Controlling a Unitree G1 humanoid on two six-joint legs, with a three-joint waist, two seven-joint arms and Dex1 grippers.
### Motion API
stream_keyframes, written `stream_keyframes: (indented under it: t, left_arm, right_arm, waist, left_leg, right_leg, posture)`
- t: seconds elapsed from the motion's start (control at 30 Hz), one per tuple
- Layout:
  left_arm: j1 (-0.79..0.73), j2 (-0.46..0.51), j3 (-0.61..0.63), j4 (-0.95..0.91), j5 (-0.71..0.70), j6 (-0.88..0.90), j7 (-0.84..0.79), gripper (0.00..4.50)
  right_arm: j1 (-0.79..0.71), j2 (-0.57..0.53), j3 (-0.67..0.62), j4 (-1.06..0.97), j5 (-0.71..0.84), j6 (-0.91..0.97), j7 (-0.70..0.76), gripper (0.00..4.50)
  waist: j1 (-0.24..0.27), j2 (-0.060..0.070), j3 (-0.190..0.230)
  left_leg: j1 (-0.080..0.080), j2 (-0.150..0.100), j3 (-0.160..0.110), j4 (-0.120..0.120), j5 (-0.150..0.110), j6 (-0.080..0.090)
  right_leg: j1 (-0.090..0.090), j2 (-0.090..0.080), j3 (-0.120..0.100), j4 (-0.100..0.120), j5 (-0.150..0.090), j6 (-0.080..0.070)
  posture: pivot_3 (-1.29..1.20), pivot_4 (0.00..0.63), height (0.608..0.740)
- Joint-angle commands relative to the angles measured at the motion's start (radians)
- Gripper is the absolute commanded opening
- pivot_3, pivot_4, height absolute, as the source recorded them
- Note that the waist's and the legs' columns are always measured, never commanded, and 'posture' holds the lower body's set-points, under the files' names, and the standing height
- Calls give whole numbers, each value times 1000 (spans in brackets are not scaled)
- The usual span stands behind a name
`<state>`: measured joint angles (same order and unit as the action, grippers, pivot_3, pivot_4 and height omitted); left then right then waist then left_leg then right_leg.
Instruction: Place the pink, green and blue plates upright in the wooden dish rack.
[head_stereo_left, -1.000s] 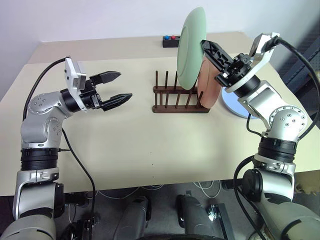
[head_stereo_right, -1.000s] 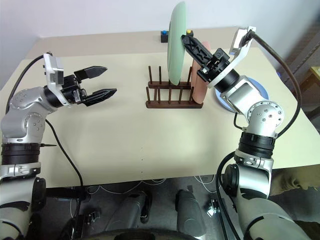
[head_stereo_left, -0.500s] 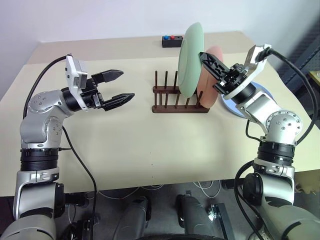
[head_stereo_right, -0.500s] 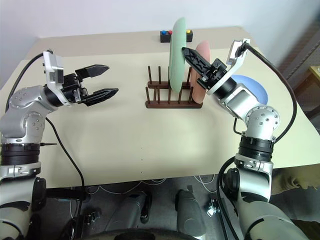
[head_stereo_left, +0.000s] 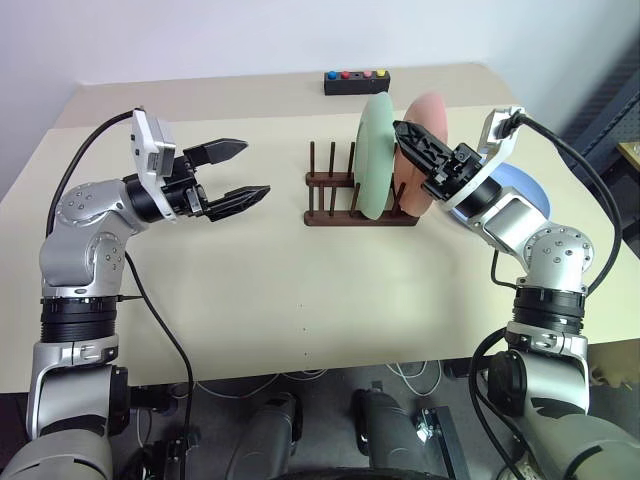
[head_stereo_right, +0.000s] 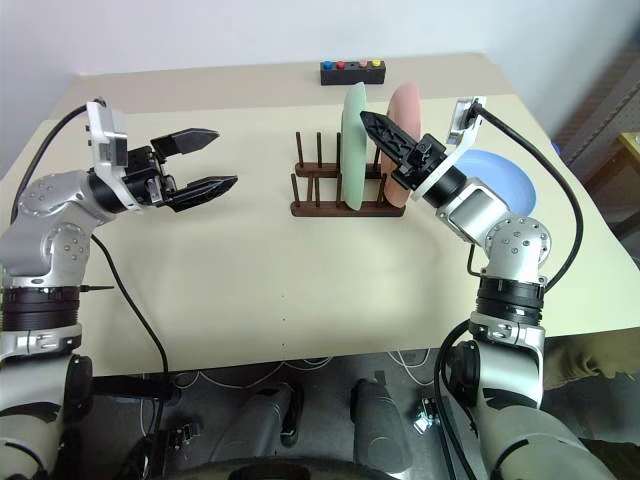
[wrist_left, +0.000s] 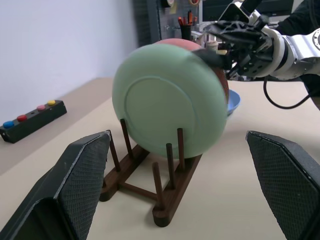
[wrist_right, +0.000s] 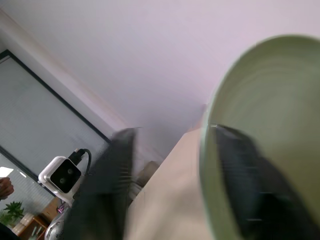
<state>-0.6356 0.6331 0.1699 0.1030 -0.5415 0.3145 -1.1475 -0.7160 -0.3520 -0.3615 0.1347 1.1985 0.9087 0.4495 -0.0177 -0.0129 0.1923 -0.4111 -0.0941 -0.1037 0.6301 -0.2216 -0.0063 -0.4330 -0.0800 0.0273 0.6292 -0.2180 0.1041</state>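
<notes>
— On the desk (head_stereo_left: 250, 300), toward its right half, the wooden dish rack (head_stereo_left: 345, 205) carries two plates on edge: the green plate (head_stereo_left: 374, 157) between pegs and the pink plate (head_stereo_left: 422, 150) just behind it at the rack's right end. Where does the third one lie?

— The blue plate (head_stereo_right: 492, 178) lies flat on the desk, just to the right of the rack and under the right forearm. Much of it shows past the arm.

— And the right end effector (head_stereo_right: 385, 140)?

— It sits at the green plate's upper rim, one finger on each face. The right wrist view shows a gap between one finger and the plate, so the fingers stand parted around the rim rather than pinching it; the plate appears to rest in the rack by itself.

— So which arm is nearer the blue plate?

— The right one, plainly. The plate is behind and below its fingertips, toward the robot's right, so the arm would likely have to draw back from the rack and reach down to the rim.

— The left end effector (head_stereo_left: 228, 172)?

— Spread wide and holding nothing, hovering over the desk well to the left of the rack, pointing toward it.

— Room left in the rack?

— The free pegs are on the rack's left side, in front of the green plate. The rack's long axis runs left to right, so the blue plate should go in facing the same way as the other two.
</notes>
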Motion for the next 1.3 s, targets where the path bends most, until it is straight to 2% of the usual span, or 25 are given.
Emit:
stream_keyframes:
  t: [0.03,0.07,0.53,0.63,0.77,0.93,1.07,1.2,1.3]
  left_arm:
    - [-10,7,14,-36,-19,0,7,4500]
    - [-10,7,14,-31,-17,-1,6,4500]
    - [-17,1,8,-43,-30,11,6,4500]
    - [-19,1,6,-44,-29,8,5,4500]
    - [-13,-4,-1,-45,-26,4,1,4500]
    - [14,-27,-54,-65,21,-42,-5,4500]
    - [51,-56,-116,-122,60,-60,19,4500]
    - [97,-101,-192,-224,121,-65,94,4500]
    - [107,-118,-217,-269,97,14,124,4500]
  right_arm:
    - [-36,2,-16,-18,7,-10,3,4316]
    - [-38,3,-16,-23,8,-11,2,4480]
    - [-37,-24,-14,-145,32,10,4,4480]
    - [-31,-49,-27,-175,29,3,4,4480]
    - [-19,-95,-93,-229,112,3,5,4480]
    - [98,-182,-132,-318,89,-28,94,4480]
    - [252,-330,-228,-365,157,33,200,4480]
    - [473,-464,-260,-440,8,-19,301,4480]
    - [524,-490,-243,-408,-150,-132,296,4480]
  waist:
    - [0,0,0]
    - [0,0,0]
    - [1,0,0]
    - [1,0,0]
    - [3,0,0]
    - [7,0,0]
    - [11,0,0]
    - [10,0,0]
    - [3,0,0]
  left_leg:
    - [0,0,0,0,0,0]
    - [0,0,0,0,0,0]
    - [0,0,0,0,0,0]
    - [0,0,0,0,0,0]
    - [0,0,0,0,0,0]
    - [0,0,0,0,0,0]
    - [0,0,0,0,0,0]
    - [0,0,0,0,-1,1]
    - [1,1,1,1,-1,1]
  right_leg:
    - [0,0,0,0,0,0]
    - [0,0,0,0,0,0]
    - [0,0,0,0,0,0]
    - [0,0,0,0,0,0]
    - [0,0,0,0,0,0]
    - [2,-1,-1,-1,0,0]
    - [2,-1,-1,-2,0,0]
    - [4,-2,-1,-5,0,0]
    - [5,-1,0,-6,0,0]
  posture:
    - [0,150,740]
    - [0,150,740]
    - [0,150,740]
    - [0,150,740]
    - [0,150,740]
    - [0,150,740]
    - [0,150,740]
    - [0,150,740]
    - [0,150,740]
